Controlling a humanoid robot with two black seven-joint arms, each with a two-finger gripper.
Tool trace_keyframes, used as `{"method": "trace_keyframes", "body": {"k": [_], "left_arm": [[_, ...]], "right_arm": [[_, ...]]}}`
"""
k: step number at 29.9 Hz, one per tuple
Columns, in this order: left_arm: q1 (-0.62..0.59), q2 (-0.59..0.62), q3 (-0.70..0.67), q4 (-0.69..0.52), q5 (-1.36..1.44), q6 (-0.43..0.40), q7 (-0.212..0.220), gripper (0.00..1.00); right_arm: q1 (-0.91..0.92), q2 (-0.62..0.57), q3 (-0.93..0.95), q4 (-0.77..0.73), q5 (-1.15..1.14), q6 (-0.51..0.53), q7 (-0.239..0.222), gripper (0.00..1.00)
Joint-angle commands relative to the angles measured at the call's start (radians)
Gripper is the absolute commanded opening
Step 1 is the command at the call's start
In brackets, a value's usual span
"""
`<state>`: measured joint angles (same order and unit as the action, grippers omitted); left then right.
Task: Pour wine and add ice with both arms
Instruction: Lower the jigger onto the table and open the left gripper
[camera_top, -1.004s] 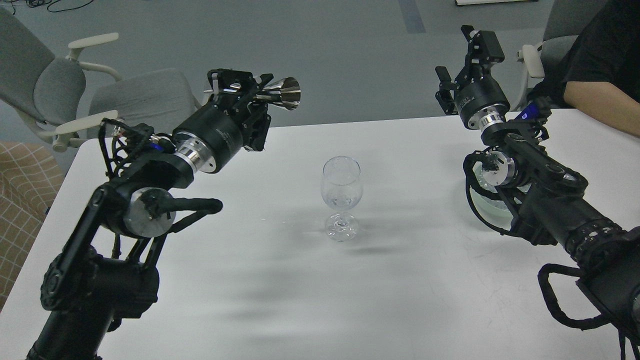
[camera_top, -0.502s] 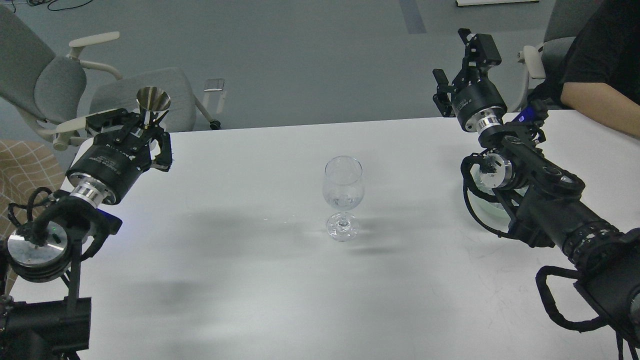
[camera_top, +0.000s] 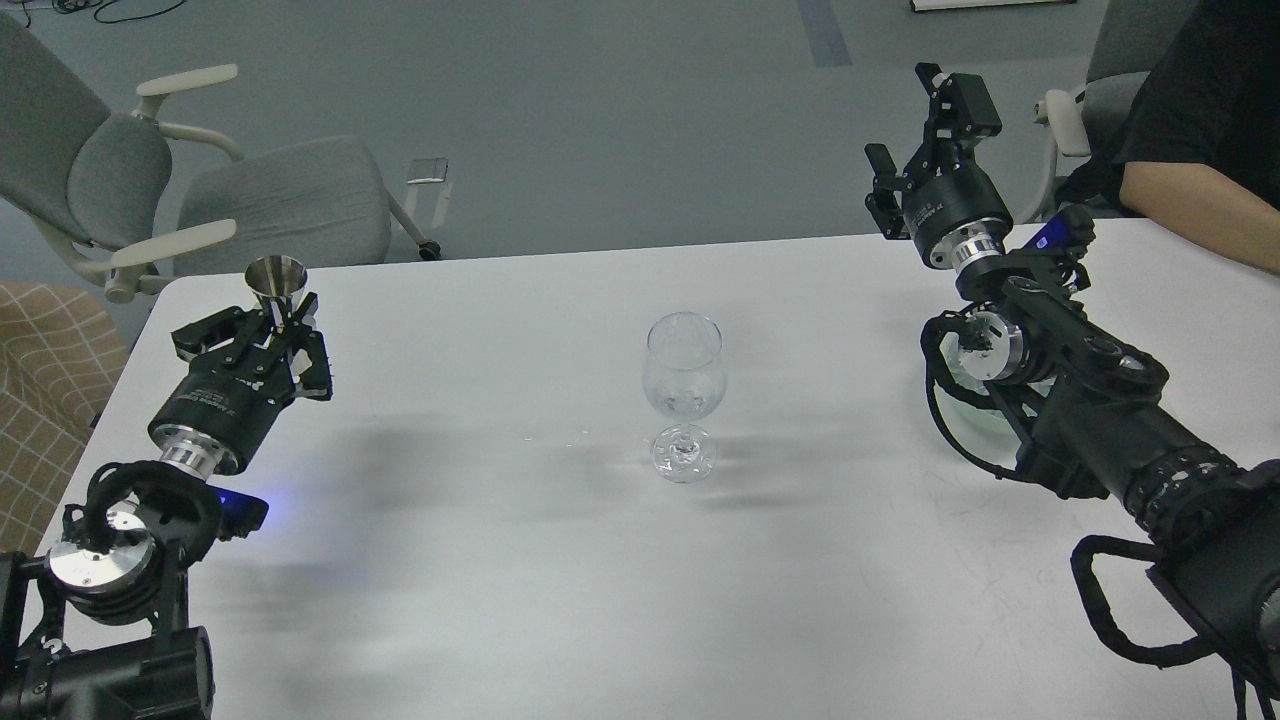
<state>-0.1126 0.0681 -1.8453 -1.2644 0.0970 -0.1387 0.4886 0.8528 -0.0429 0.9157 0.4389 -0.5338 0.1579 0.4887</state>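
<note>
A white table fills most of the room's foreground, with grey office chairs on the grey floor behind it and a bare human forearm resting at the far right corner.

Near the table's middle stands a clear wine glass, upright, its long axis vertical and mouth pointing up — something pale and glassy sits low in the bowl, but I cannot tell if that is ice or only glare.

On the left side, the left gripper is closed around the narrow stem of a small steel cup. The cup stands upright above the fingers, its wide mouth facing up, well apart from the glass and near the table's left edge.

The right gripper is raised over the far right part of the table, pointing up and away, its two fingers spread wide with nothing between them. Beneath the right arm's elbow, a pale greenish bowl peeks out — its contents are hidden.
</note>
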Motion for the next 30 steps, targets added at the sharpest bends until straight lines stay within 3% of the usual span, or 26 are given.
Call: {"method": "trace_keyframes", "body": {"k": [1,5,8,18,30], "left_arm": [[0.03,-0.007,0.001,0.033,0.0,-0.022,0.0,0.13],[0.034,-0.01,0.003,0.074,0.001,-0.05,-0.01,0.14],[0.034,-0.01,0.005,0.102,0.001,-0.053,-0.042,0.15],[0.034,-0.016,0.009,0.152,0.001,-0.062,-0.077,0.33],[0.034,-0.014,0.012,0.152,0.001,-0.064,-0.079,0.37]], "right_arm": [[-0.001,0.0,0.0,0.0,0.0,0.0,0.0,1.0],[-0.006,0.002,-0.001,0.0,0.0,0.0,0.0,1.0],[-0.008,0.002,-0.001,0.0,0.0,0.0,0.0,1.0],[-0.015,0.0,-0.001,0.0,0.0,0.0,0.0,1.0],[-0.023,0.0,0.0,0.003,0.0,0.0,0.0,1.0]]}}
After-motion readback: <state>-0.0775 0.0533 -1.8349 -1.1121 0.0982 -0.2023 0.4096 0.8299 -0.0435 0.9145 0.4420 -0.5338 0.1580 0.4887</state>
